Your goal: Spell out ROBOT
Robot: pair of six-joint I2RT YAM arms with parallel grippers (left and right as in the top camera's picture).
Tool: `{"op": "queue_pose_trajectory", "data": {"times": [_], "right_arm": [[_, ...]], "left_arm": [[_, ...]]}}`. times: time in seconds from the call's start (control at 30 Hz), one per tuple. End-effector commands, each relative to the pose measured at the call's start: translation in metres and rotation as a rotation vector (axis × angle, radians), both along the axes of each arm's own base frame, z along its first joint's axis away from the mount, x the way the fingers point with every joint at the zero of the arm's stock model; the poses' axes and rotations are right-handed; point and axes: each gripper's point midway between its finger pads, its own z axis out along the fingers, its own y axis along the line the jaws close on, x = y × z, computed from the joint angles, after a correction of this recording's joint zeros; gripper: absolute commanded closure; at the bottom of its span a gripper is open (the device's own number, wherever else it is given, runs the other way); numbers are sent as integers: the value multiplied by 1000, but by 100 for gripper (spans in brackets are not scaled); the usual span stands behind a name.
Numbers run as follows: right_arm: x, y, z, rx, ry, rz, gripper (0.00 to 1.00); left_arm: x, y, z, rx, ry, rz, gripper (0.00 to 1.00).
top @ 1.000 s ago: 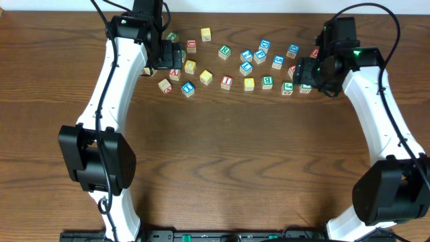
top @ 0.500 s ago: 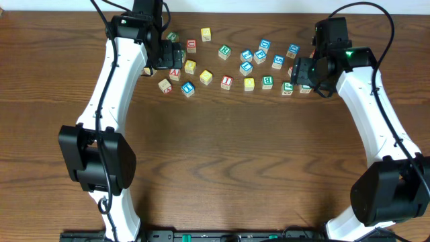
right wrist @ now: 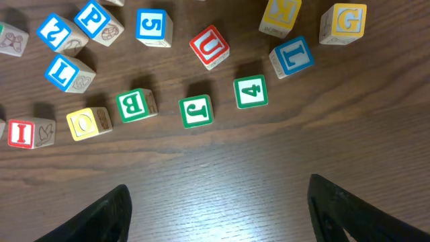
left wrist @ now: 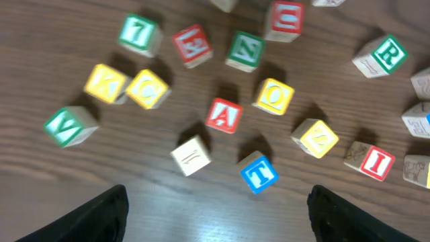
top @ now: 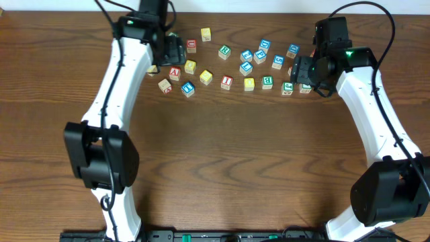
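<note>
Here, left fingers (left wrist: 101, 218) wide near T cube (left wrist: 259, 173), right fingers (right wrist: 101, 218) wide near B cube (right wrist: 136, 105).

Red A (left wrist: 224, 115) is seen mid-frame in the left wrist view; green J (right wrist: 196, 111) and green 4 (right wrist: 250, 91) are set side by side in the right.

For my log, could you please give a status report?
Left gripper, right gripper open, empty. Green R, blue T, yellow O, green B scattered. Red A near T.
</note>
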Motion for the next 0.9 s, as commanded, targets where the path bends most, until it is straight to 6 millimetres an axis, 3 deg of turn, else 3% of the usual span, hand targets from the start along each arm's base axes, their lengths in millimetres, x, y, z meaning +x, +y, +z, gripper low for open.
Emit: {"op": "queue_pose_trajectory", "data": {"times": [0.0, 0.23, 0.7, 0.87], "right_arm": [[4, 5, 7, -6, -22, 0, 16], [4, 5, 7, -6, -22, 0, 1], [4, 4, 7, -7, -22, 0, 1], [4, 4, 7, -7, -22, -1, 1]], "left_arm": [[4, -26, -18, 1, 17, -40, 19], [3, -51, -30, 4, 30, -86, 30], [0, -81, -32, 0, 13, -144, 32], [11, -99, -30, 12, -49, -232, 32]]}}
